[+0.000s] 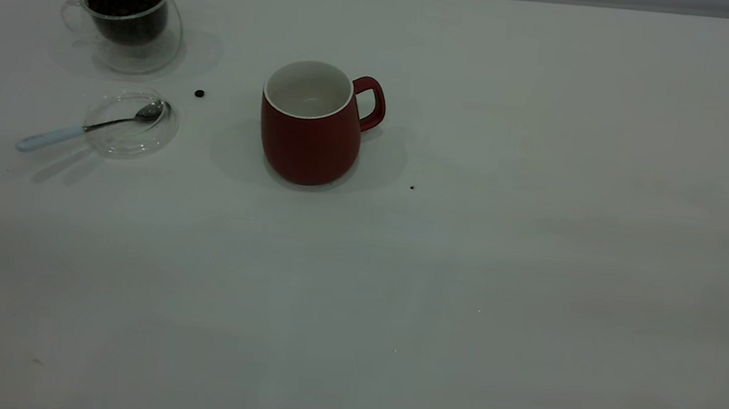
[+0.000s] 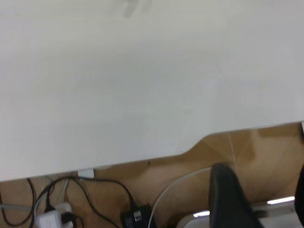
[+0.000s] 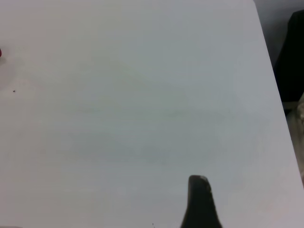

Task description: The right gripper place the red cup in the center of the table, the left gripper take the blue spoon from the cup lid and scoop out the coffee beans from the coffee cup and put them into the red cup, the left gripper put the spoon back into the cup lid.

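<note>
Exterior view dim, greyish, light even and soft. Wide plain white table (image 1: 465,276) shows no glare. Dark red rounded ceramic mug (image 1: 310,132) throws faint, diffuse shadows to both sides of its base. Clear glass disc lid (image 1: 132,124), beside the mug, gives weak highlights. Left wrist view brighter and soft; dark tool finger (image 2: 229,199) there is blurred.

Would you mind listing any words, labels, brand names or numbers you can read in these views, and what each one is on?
None can be read in any view.
The red cup, coffee cup, cup lid and blue spoon show no print or marks.
The table bears only a stray bean and dark specks.
The power strip under the table edge shows no legible label.
</note>
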Controlling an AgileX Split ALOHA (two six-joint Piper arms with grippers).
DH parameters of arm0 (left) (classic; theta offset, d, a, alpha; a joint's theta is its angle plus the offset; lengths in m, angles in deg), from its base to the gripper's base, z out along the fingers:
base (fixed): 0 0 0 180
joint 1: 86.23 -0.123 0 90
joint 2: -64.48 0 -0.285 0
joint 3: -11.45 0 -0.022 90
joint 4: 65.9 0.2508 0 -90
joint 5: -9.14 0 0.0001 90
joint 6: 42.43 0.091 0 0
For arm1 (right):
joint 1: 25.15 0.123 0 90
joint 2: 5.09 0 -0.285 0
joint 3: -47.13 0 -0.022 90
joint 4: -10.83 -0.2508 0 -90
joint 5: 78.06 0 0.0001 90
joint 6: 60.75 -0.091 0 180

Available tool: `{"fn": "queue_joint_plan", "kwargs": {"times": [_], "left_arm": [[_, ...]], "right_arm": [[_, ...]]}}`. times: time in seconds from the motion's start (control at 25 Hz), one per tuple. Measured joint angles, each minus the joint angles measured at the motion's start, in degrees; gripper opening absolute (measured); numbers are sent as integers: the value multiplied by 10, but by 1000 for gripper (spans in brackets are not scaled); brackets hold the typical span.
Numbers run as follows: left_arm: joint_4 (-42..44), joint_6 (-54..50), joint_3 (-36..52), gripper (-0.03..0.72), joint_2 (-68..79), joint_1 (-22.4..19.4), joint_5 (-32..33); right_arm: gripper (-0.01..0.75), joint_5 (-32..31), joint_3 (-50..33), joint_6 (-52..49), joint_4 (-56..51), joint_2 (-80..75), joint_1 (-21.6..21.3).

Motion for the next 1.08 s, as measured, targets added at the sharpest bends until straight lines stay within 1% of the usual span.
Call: {"fn": "queue_joint_plan", "kwargs": {"times": [0.16,0.32,0.4,0.52,0.64,1.08], "left_arm": [[0,0,0,400,-38,-1,1],[0,0,0,400,-131,-2,5],[0,0,-1,400,-154,-7,14],[-1,0,-1,400,-155,-29,16],[-1,0,-1,400,-155,-41,16],[-1,0,-1,400,-156,-42,16]], "right_arm": [[574,0,0,0,0,0,0],[574,0,0,0,0,0,0],[574,0,0,0,0,0,0],[574,0,0,0,0,0,0],[574,0,0,0,0,0,0],[574,0,0,0,0,0,0]]}}
